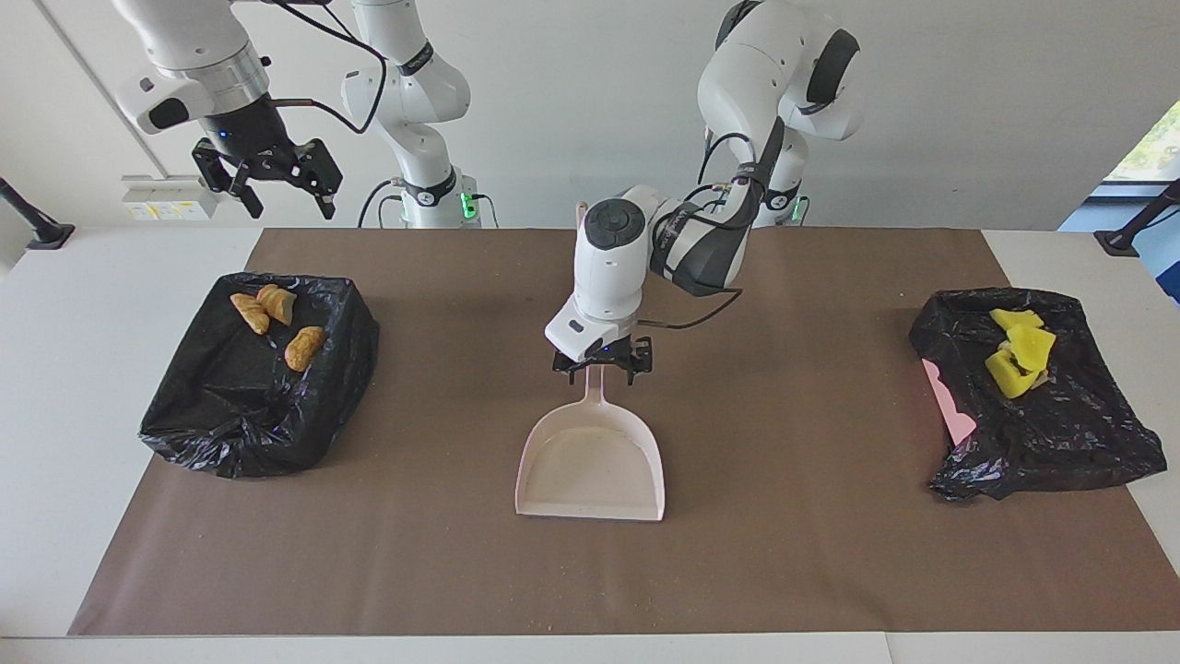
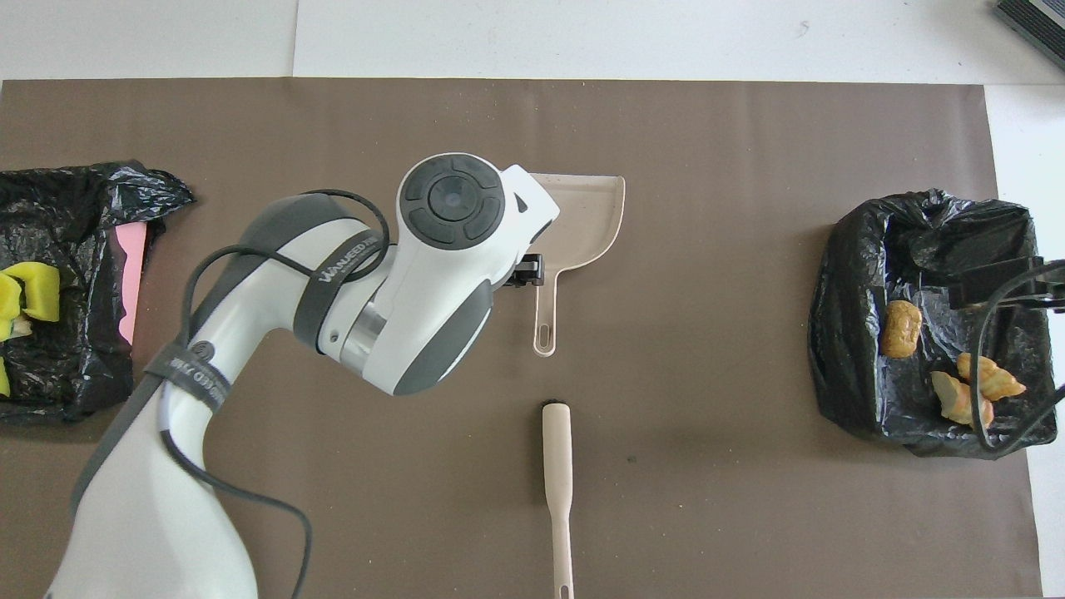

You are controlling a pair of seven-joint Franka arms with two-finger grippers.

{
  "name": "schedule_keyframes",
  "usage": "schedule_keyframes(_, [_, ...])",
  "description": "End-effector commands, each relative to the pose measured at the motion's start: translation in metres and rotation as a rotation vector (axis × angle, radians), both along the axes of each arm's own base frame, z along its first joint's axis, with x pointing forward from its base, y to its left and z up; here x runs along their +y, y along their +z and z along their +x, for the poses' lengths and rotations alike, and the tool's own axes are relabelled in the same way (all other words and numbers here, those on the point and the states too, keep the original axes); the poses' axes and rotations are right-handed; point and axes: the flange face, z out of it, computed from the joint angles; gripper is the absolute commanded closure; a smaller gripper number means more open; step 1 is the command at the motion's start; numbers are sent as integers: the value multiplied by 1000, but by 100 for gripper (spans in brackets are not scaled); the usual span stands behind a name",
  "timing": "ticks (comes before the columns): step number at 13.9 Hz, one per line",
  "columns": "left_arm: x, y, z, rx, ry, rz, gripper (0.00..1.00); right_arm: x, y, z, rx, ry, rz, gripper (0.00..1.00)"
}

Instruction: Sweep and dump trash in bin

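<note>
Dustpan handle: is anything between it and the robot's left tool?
Nothing visible stands between them. The left tool hangs open right over the handle of the dustpan. The brush lies nearer the robots than the dustpan, out of the way.

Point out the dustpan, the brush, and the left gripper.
dustpan (image 1: 590, 466): facing view, on the bare pan floor.
brush (image 2: 557, 453): overhead view, on the beige handle.
left gripper (image 1: 603, 365): facing view, midway between its open fingertips, just above the dustpan's handle.

One high camera faces the robots across the table (image 1: 55, 387); another looks steeply down over it.
</note>
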Motion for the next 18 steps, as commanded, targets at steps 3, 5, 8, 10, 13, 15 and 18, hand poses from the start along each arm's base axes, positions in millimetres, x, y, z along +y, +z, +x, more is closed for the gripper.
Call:
schedule_keyframes(3, [111, 65, -35, 0, -51, 35, 0, 0, 4, -4, 1, 16, 3, 0])
schedule_keyframes(5, [146, 90, -37, 15, -84, 44, 0, 0, 4, -4, 2, 16, 3, 0])
schedule_keyframes(8, [193, 129, -30, 13, -55, 40, 0, 0, 4, -4, 2, 16, 3, 0])
schedule_keyframes(10, [229, 168, -26, 25, -110, 38, 0, 0, 4, -4, 2, 16, 3, 0])
schedule_keyframes(13, [272, 211, -26, 35, -116, -6, 0, 0, 4, -4, 2, 16, 3, 0])
schedule_keyframes(15, [284, 212, -25, 61, -112, -19, 0, 0, 4, -4, 2, 16, 3, 0])
schedule_keyframes(18, [313, 229, -16, 42, -82, -24, 0, 0, 4, -4, 2, 16, 3, 0])
